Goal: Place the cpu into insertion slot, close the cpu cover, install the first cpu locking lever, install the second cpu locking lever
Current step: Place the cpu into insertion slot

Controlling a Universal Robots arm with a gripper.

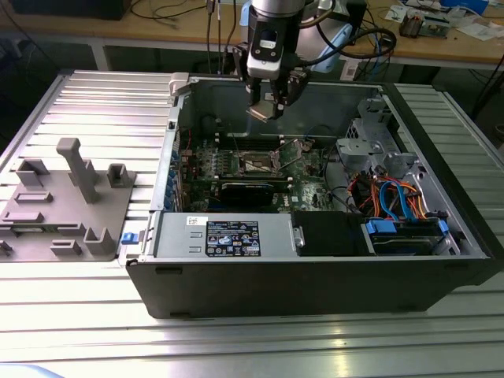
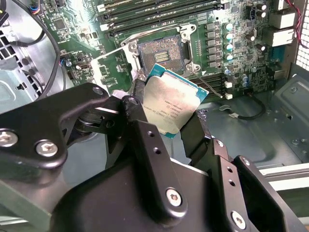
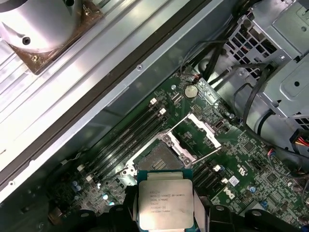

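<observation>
In the exterior view my gripper (image 1: 268, 107) hangs above the open computer case, shut on the cpu (image 1: 264, 113). Both wrist views show the cpu (image 2: 171, 104) (image 3: 165, 198), a flat square chip with a silver top, clamped by its edges between the black fingers (image 2: 139, 104) (image 3: 200, 209). It hovers above the board, apart from the insertion slot (image 2: 161, 50) (image 3: 158, 157) (image 1: 258, 163), whose contact field lies bare. The cpu cover (image 3: 205, 130) (image 2: 112, 67) is swung open beside the slot. Thin wire levers (image 3: 208, 154) stand unlatched along the socket.
The case wall (image 1: 315, 98) rises behind the gripper. Memory slots (image 3: 128, 137) run beside the socket, and a long black card (image 1: 248, 189) lies in front of it. A drive cage with orange and blue cables (image 1: 394, 197) is on the exterior view's right, and a grey fixture (image 1: 71, 197) on its left.
</observation>
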